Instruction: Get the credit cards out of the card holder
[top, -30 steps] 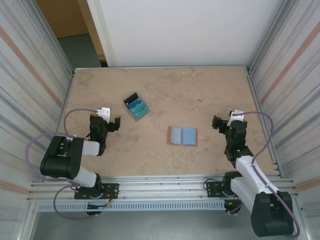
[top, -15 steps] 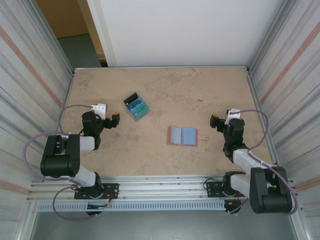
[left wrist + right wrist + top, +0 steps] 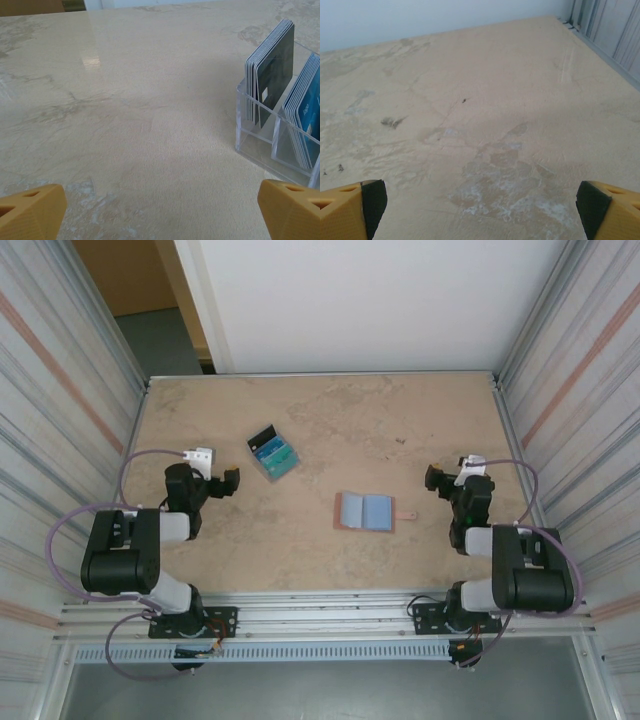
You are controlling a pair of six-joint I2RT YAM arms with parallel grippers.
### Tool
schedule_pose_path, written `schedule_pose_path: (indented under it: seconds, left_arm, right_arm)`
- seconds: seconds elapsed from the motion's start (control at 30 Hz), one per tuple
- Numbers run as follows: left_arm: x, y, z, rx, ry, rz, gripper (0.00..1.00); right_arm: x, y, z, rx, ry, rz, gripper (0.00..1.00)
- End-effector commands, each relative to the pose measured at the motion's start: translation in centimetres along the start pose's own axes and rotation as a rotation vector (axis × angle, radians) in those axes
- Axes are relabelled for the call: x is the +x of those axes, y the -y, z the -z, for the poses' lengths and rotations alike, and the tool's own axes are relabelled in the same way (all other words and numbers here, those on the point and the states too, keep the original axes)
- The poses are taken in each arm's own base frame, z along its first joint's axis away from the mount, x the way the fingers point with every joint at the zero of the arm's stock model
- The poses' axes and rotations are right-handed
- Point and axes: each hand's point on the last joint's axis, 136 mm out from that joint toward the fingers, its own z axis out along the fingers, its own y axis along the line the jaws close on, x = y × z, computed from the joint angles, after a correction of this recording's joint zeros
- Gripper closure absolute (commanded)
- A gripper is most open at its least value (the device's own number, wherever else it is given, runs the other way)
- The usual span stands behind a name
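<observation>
Card holder (image 3: 364, 511) lies open and flat on the table (image 3: 400, 410), blue-grey pockets up and snap tab pointing toward the right gripper (image 3: 438, 481). It sits between the two arms, nearer the right gripper, to that gripper's left and a little back toward the bases. Credit cards (image 3: 270, 75) stand on edge in a clear divided tray (image 3: 255, 142), just ahead of the left gripper (image 3: 224, 483) and off to its right, touching neither finger. Both grippers are spread wide and grasp nothing, each hanging low over bare tabletop. Whether any card remains in the pockets cannot be told from above, though the holder looks emptied. Should one remain, the sound approach is probably to pin the holder with one gripper while the other pinches the card's exposed edge and draws it straight along the pocket, so that the light holder is not dragged.
</observation>
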Motion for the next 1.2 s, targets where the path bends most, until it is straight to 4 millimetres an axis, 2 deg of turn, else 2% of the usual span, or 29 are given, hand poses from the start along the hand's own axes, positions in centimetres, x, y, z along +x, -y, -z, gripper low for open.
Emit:
schedule_pose_path:
  seconds: [0.0, 0.1, 0.27, 0.33, 0.37, 1.17]
  left_arm:
    - [-1.1, -0.1, -0.3, -0.009, 0.025, 0.0, 0.01]
    - [-1.0, -0.1, -0.3, -0.01, 0.023, 0.001, 0.01]
    - [-1.1, -0.1, -0.3, -0.009, 0.024, 0.0, 0.01]
    - [-1.1, -0.1, -0.3, -0.009, 0.025, 0.0, 0.01]
    - [-1.1, -0.1, -0.3, -0.008, 0.025, -0.001, 0.01]
    - [-1.1, -0.1, -0.3, -0.009, 0.024, -0.001, 0.01]
  right_arm:
    - [-0.5, 0.0, -0.6, -0.01, 0.049, -0.019, 0.01]
    - [-0.3, 0.0, -1.4, -0.009, 0.048, -0.021, 0.01]
    - [0.0, 0.2, -2.9, 0.01, -0.05, -0.028, 0.01]
    - [0.2, -1.3, -3.6, -0.04, -0.086, 0.031, 0.01]
    - [0.5, -1.7, -3.7, -0.055, -0.113, 0.047, 0.01]
    - [0.5, -1.7, -3.6, -0.066, -0.108, 0.04, 0.01]
